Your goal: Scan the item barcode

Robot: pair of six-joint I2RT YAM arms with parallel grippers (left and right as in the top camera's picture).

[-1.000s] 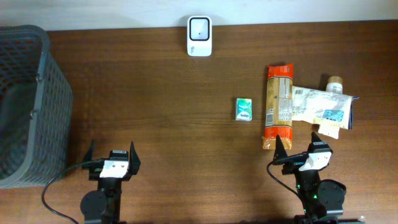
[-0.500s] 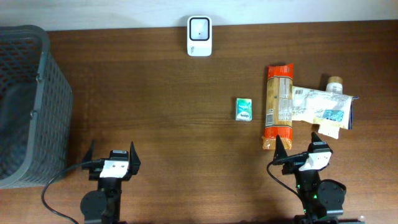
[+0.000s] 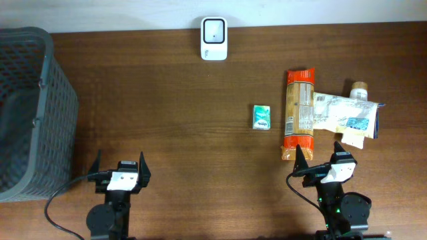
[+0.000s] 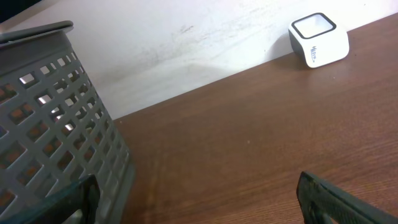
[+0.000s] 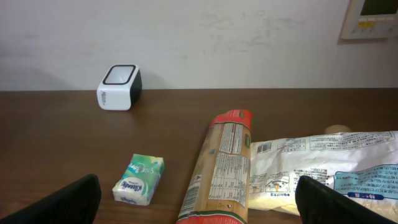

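A white barcode scanner (image 3: 214,39) (image 4: 318,40) (image 5: 119,86) stands at the table's far edge. A small green tissue pack (image 3: 261,117) (image 5: 139,180) lies mid-table. To its right lie a long orange-and-red pasta packet (image 3: 299,113) (image 5: 221,168) and a white printed bag (image 3: 347,115) (image 5: 323,168). My right gripper (image 3: 321,153) (image 5: 202,208) is open, just short of the pasta packet's near end, holding nothing. My left gripper (image 3: 119,161) (image 4: 199,202) is open over bare wood at the near left.
A grey plastic mesh basket (image 3: 30,113) (image 4: 56,130) stands at the left edge, close to my left gripper. A small bottle with a tan cap (image 3: 359,89) lies behind the white bag. A wall runs along the table's far side.
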